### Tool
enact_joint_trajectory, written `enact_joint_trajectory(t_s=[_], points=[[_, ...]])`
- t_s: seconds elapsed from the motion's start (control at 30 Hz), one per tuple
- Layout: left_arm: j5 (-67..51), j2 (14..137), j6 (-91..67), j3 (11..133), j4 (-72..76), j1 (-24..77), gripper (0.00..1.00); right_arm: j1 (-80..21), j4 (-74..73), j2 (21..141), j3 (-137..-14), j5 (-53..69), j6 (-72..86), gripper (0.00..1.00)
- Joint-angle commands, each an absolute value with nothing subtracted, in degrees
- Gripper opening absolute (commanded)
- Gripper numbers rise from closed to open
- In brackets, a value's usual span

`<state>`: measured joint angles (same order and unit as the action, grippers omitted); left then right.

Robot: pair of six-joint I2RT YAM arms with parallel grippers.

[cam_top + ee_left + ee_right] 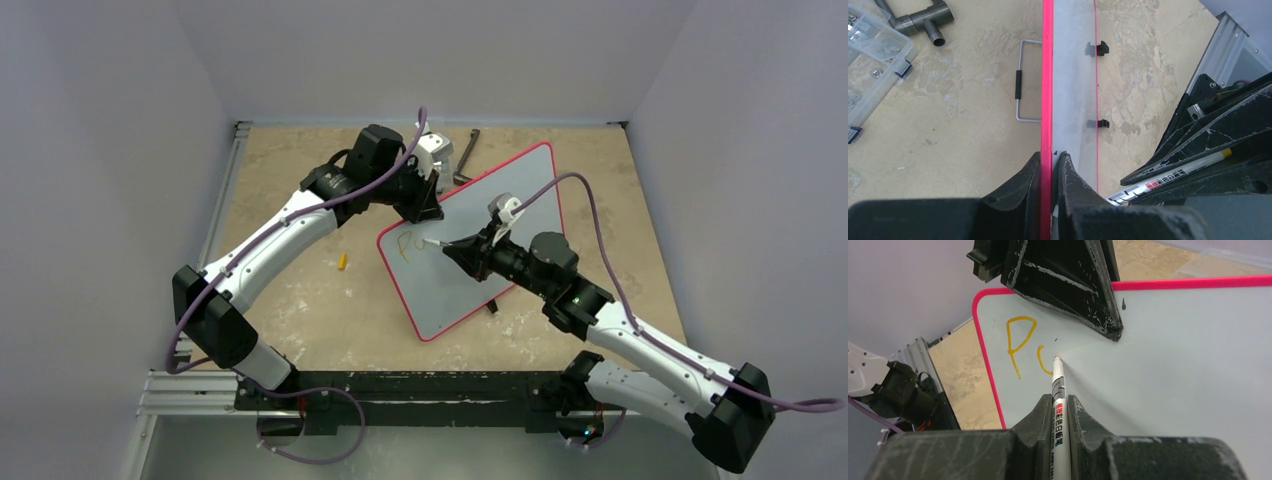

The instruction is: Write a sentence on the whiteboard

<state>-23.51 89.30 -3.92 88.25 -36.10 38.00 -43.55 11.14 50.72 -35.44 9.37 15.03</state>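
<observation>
Beige table (330, 320) below, my right gripper (1057, 399) clamps the marker (1056, 377), tip on the board (1173, 355) just right of the P (1020, 335), left gripper (1050, 159) pinching the frame (1047, 75).

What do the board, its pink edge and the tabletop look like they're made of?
The whiteboard looks like a glossy coated sheet, smooth with a soft sheen. Its pink frame seems moulded plastic: bright, even colour and a rounded corner. The table looks matte and mottled beige, perhaps stone-pattern laminate or worn board; I cannot tell which.
</observation>
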Motion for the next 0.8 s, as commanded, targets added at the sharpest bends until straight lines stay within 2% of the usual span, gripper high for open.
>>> enact_joint_trajectory(t_s=[0.0,0.43,0.77], points=[[-19.42,90.42,0.53,86.48,-42.47,38.98,0.00,-43.31,12.73,52.41,-38.84,5.25,14.42,0.00],[-19.51,90.36,0.53,86.48,-42.54,39.02,0.00,-43.33,14.76,55.62,-39.30,11.42,14.88,0.00],[-19.68,90.20,0.52,86.48,-42.44,39.02,0.00,-43.26,12.89,53.79,-37.90,10.77,14.68,0.00]])
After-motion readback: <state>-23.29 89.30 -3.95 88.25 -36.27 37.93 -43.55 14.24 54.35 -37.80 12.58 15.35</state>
